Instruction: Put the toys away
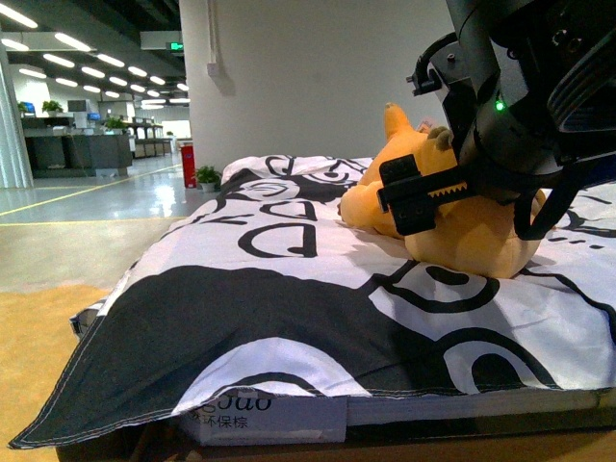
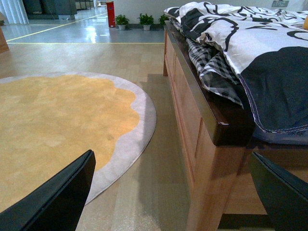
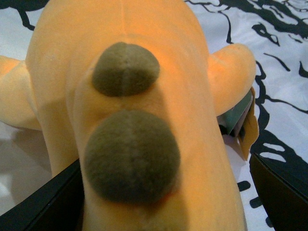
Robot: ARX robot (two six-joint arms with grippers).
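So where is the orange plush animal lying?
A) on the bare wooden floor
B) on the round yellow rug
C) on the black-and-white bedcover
C: the orange plush animal rests on the black-and-white bedcover, not down by the rug or floor.

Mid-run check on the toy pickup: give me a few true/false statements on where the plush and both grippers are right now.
1. The plush toy lies on the bed's black-and-white cover. True.
2. The left gripper holds the plush toy. False: it is open and empty, low beside the wooden bed frame, above the floor.
3. The right gripper is open, straddling the plush toy. True.
4. The rug is blue. False: it is orange-yellow with a pale border.
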